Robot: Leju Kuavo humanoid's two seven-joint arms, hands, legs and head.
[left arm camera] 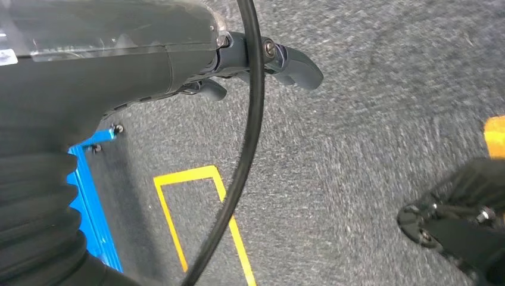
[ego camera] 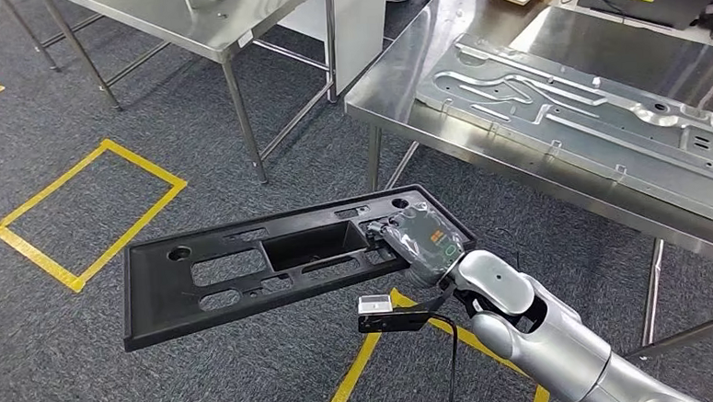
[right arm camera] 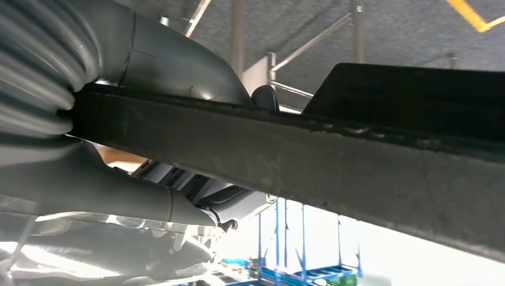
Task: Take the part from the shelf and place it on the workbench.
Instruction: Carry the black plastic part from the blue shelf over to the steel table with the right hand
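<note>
Carrying the black plastic panel [ego camera: 246, 271] in its right hand [ego camera: 419, 239], the robot looks to be midway through the job: the part is off the shelf and in the air above the grey carpet [ego camera: 85, 363], but it has not yet reached a worktop. The hand grips the panel at one end, near a corner, so the long flat piece sticks out level to the robot's left with nothing under it. In the right wrist view the panel's rough dark edge [right arm camera: 309, 155] crosses the frame, with the thumb [right arm camera: 178, 65] lying over it. What is left, by my reckoning, is to bring the panel over to the steel worktop [ego camera: 437, 59] ahead and to the right, set it down on a bare stretch, and let go.

The left hand [left arm camera: 262, 62] hangs over the carpet with nothing in it; its fingers seem loosely apart, though the angle is poor.

Counting: one black panel; one pressed sheet-metal plate [ego camera: 588, 115] already lying on the near worktop; two steel worktops, the second [ego camera: 215, 24] further back to the left; one full yellow tape square [ego camera: 91, 215] on the floor, with parts of other yellow lines at the frame edges.
</note>
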